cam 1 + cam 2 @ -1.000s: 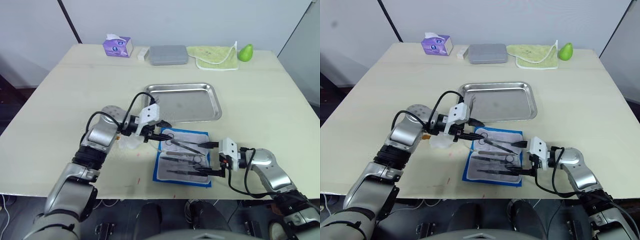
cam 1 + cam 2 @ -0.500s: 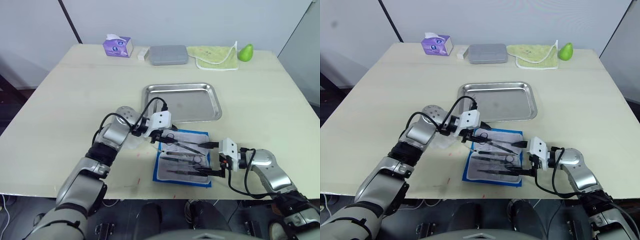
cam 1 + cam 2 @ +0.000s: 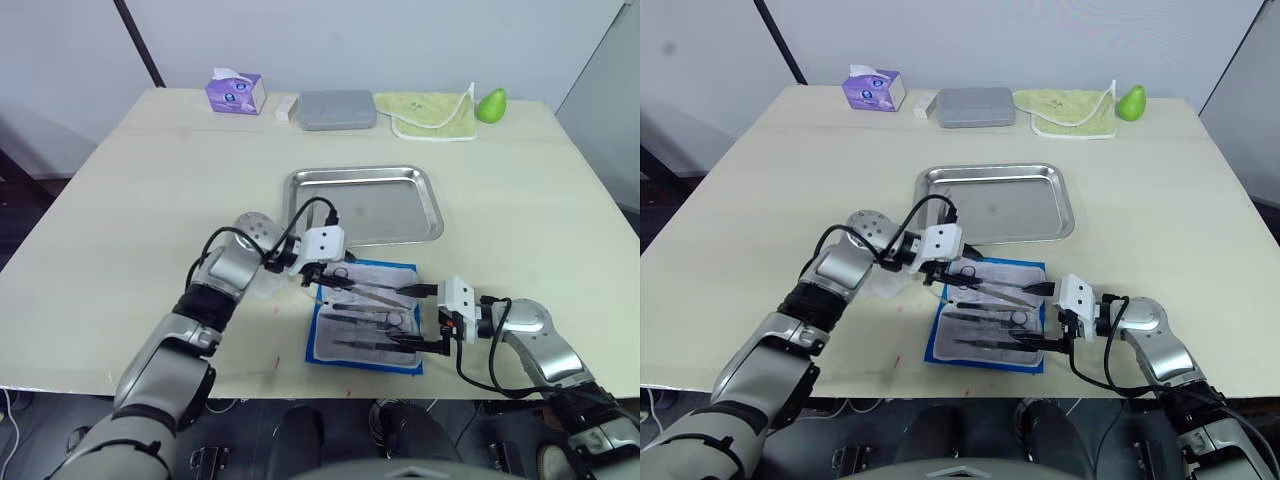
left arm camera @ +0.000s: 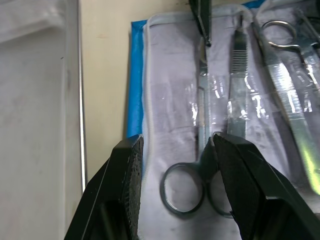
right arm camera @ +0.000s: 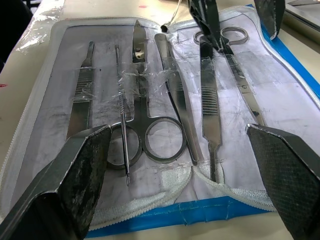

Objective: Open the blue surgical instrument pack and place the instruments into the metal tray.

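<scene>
The metal tray (image 3: 365, 205) lies just beyond the left gripper (image 3: 322, 277), on the far side, and a thin metal instrument already lies at its left end. The blue surgical instrument pack (image 3: 366, 316) is already open flat on the table (image 3: 120, 200), between the two grippers and touching neither tray nor table edge.

The instruments (image 5: 170, 125) lie side by side under clear straps, with their long axes running from one gripper toward the other. The left gripper hangs low over the far-left end of the pack, fingers (image 4: 129, 165) partly open and holding nothing. They stand on either side of the ring handles of one pair of scissors (image 4: 201, 150), whose blades point away from it. This arm is the nearer one to the tray, so I judge it takes the scissors.

The right gripper (image 3: 425, 318) waits at the near right edge, wide open and empty. The straps may hold the scissors back. The grey case (image 3: 338, 109), tissue box (image 3: 235, 92) and green cloth (image 3: 435, 112) stand well apart, not in the way.
</scene>
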